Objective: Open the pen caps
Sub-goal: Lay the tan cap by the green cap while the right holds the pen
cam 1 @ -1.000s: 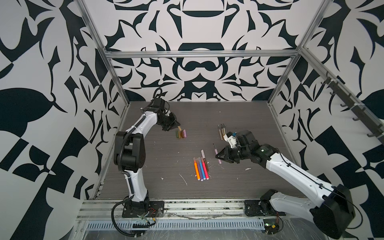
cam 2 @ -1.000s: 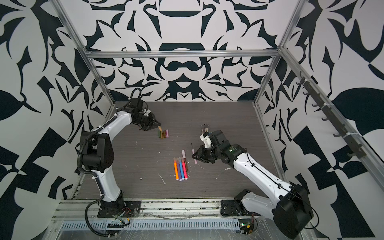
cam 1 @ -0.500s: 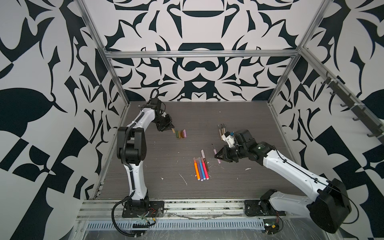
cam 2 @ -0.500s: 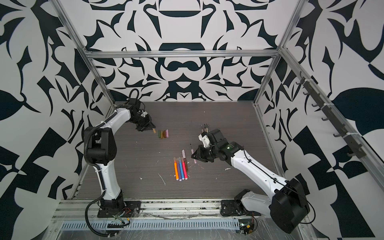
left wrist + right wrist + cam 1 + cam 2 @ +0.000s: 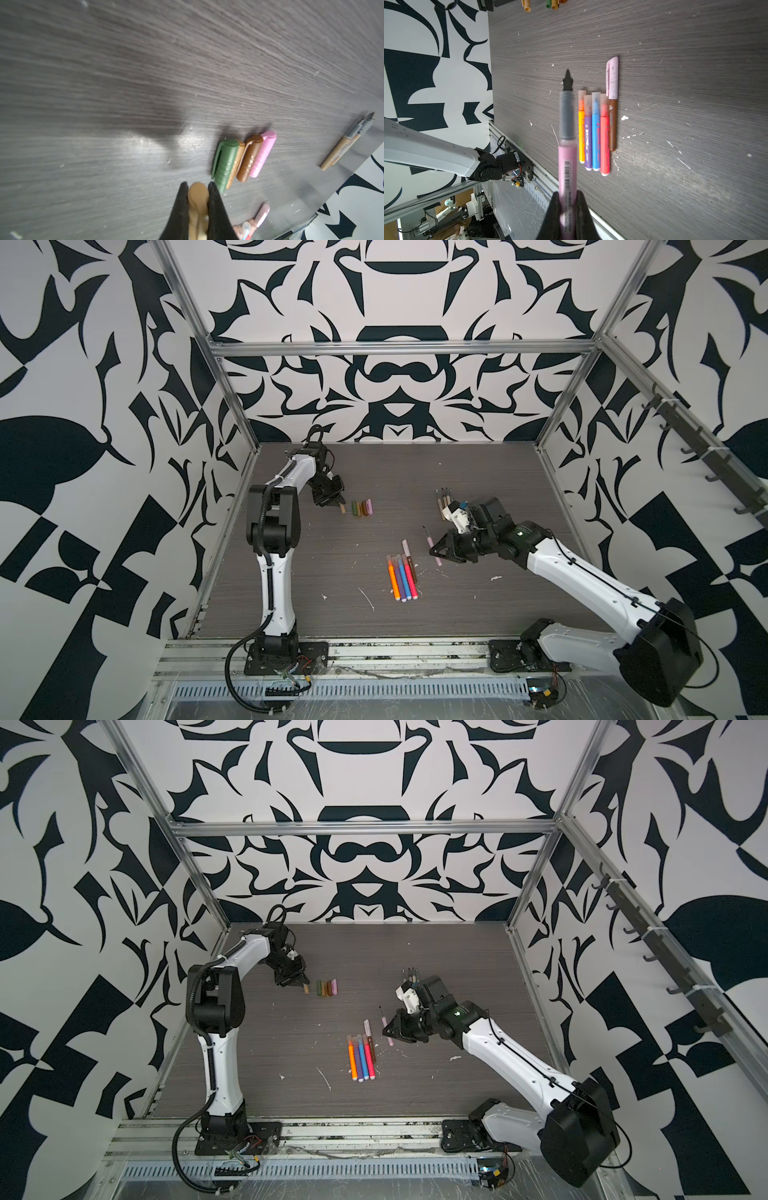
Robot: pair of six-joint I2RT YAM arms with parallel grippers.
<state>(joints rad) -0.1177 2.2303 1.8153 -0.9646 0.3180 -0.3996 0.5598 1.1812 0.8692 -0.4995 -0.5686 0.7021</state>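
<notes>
The left gripper, clamped on a stubby tan plastic cap, may knock the green, brown and pink caps lying just beside it when releasing, while the right gripper, pinching only the tail, could let the uncapped pink pen swivel.

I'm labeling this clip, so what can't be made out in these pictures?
Left wrist view: tan cap, rear hidden in the left hand, cut by the frame edge.
Right wrist view: pink pen, print blurred.
In both top views: far pens, partly behind the right arm, uncountable.
</notes>
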